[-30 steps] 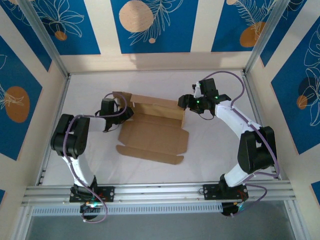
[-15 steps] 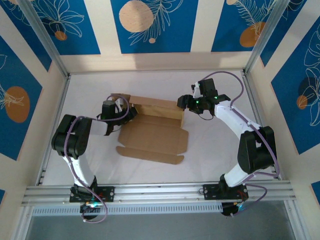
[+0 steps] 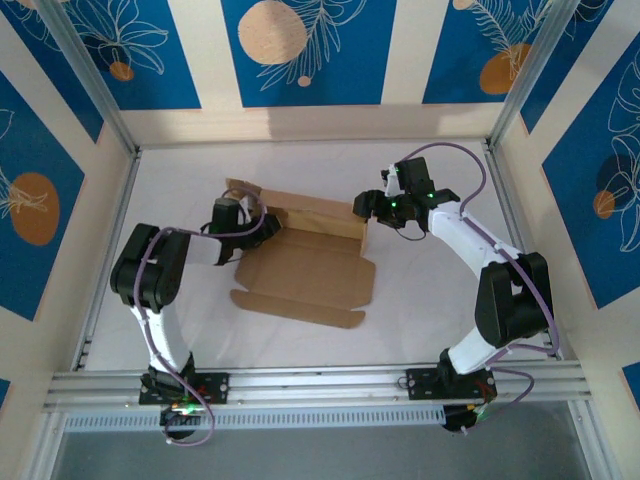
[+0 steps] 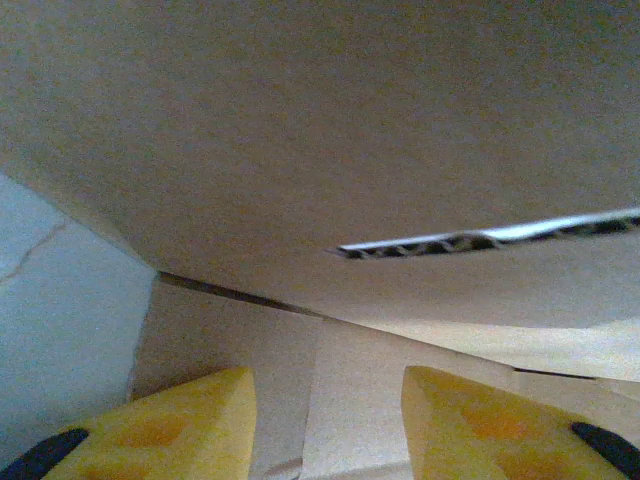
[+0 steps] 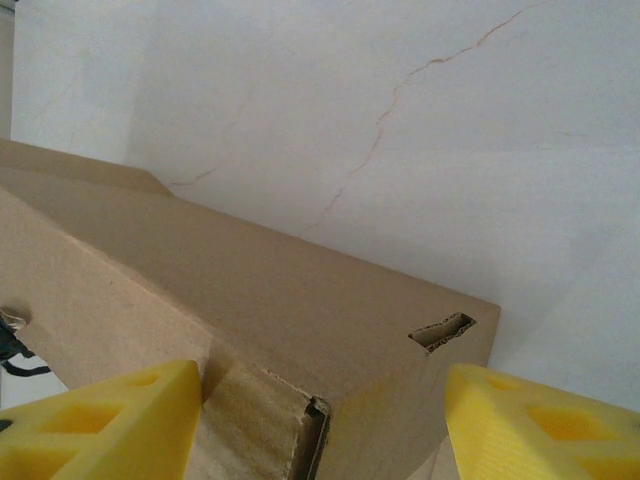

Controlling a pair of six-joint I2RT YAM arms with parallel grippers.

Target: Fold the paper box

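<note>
White table [image 3: 300, 170] | paper box [image 3: 310, 270] long axis left-right | left fingers [image 4: 170, 420], right fingers [image 5: 100, 420] apart

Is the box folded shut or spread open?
Open, partly folded: the paper box has its back wall raised, front flap flat on the table.
</note>
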